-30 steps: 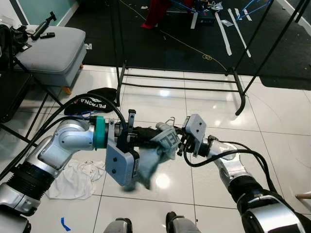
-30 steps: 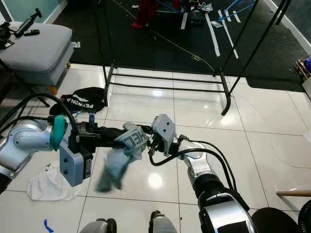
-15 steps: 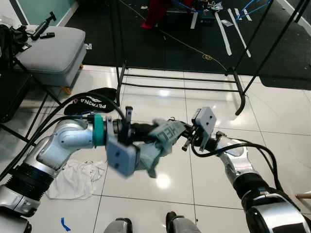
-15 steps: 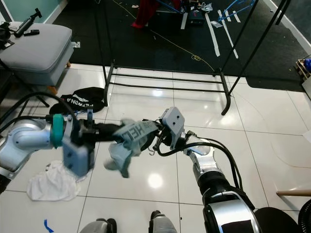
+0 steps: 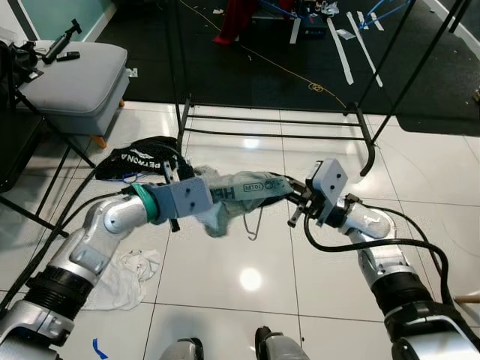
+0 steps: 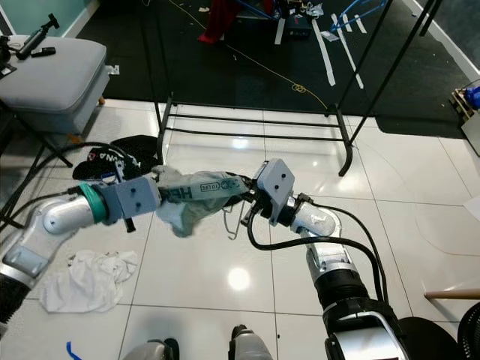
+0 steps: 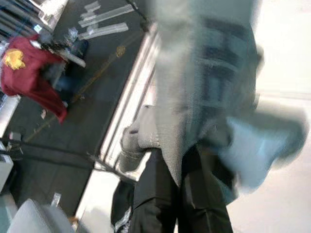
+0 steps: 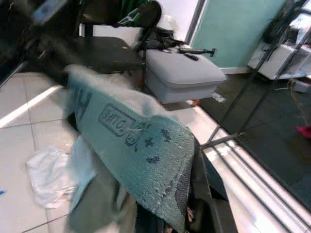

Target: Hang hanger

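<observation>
A grey-green knitted garment (image 5: 236, 191) with dark lettering is stretched level between my two grippers, above the white tiled floor. A thin wire hanger hook (image 5: 253, 225) dangles beneath its middle. My left gripper (image 5: 204, 196) is shut on the garment's left end, where loose cloth bunches and droops. My right gripper (image 5: 291, 195) is shut on the right end. The left wrist view is blurred: the cloth (image 7: 204, 87) drapes over the black fingers (image 7: 180, 194). In the right wrist view the garment (image 8: 141, 150) covers the fingers (image 8: 206, 194). The black clothes rack (image 5: 277, 120) stands on the floor ahead.
A grey padded stool (image 5: 75, 75) is at the far left beside a black stand (image 5: 15, 135). A black garment (image 5: 139, 159) lies on the tiles by the rack's left foot, and a white cloth (image 5: 124, 270) under my left arm. Dark carpet with a red garment (image 5: 236, 19) lies beyond.
My left gripper has sunk and my right risen, and they have drawn apart, pulling the bunched garment out flat between them. My left wrist has rolled over. The hanger hook has swung from above the cloth to below it.
</observation>
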You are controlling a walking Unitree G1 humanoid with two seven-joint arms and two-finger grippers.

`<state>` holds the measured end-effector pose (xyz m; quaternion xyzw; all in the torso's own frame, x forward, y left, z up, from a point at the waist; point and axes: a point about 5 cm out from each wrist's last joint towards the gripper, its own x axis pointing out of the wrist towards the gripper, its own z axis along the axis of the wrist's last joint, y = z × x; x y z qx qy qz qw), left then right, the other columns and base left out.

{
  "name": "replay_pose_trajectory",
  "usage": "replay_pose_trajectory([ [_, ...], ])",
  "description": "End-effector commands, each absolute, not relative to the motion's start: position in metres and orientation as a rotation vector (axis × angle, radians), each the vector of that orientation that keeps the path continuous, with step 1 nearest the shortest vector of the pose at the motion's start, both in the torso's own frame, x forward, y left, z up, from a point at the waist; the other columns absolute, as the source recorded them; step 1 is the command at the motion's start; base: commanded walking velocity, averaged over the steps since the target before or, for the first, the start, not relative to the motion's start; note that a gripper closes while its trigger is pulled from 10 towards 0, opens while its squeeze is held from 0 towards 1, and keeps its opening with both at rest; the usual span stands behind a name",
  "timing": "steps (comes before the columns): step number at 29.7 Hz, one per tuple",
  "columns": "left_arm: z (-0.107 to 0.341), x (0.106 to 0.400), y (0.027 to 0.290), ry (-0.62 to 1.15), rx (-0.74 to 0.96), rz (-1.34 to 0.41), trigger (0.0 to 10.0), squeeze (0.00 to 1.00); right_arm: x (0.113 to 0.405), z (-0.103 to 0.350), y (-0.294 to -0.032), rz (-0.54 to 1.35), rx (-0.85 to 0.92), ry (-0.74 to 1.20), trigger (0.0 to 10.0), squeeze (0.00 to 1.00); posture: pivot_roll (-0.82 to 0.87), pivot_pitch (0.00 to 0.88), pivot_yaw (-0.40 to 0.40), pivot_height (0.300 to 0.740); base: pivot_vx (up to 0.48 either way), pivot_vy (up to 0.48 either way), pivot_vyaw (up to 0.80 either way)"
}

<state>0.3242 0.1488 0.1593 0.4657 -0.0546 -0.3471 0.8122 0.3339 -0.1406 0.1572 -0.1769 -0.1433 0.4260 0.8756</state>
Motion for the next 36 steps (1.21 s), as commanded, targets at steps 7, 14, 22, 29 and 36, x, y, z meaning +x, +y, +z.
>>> replay_pose_trajectory([
  [7, 0.128, 0.314, 0.147, 0.041, 1.043, -0.763, 10.0, 0.0, 0.344, 0.166, -0.145, 0.743, -0.349, -0.291, 0.0, 0.0, -0.01, 0.08, 0.02, 0.74, 0.0, 0.0, 0.0],
  [14, 0.118, 0.31, 0.142, 0.104, 0.958, -0.749, 10.0, 0.05, 0.339, 0.165, -0.136, 0.756, -0.283, -0.245, 0.0, 0.0, -0.02, 0.086, 0.019, 0.74, 0.0, 0.0, 0.0],
  [22, 0.108, 0.301, 0.14, 0.133, 0.904, -0.767, 10.0, 0.0, 0.334, 0.158, -0.119, 0.801, -0.16, -0.176, 0.0, 0.0, -0.01, 0.095, 0.019, 0.74, 0.0, 0.0, 0.0],
  [29, 0.105, 0.3, 0.147, 0.165, 0.919, -0.744, 10.0, 0.0, 0.34, 0.166, -0.118, 0.77, 0.003, -0.152, 0.0, 0.0, -0.01, 0.1, 0.02, 0.74, 0.0, 0.0, 0.0],
  [36, 0.11, 0.3, 0.145, 0.145, 0.871, -0.739, 10.0, 0.0, 0.337, 0.159, -0.122, 0.818, -0.058, -0.053, 0.0, 0.0, -0.01, 0.102, 0.018, 0.74, 0.0, 0.0, 0.0],
])
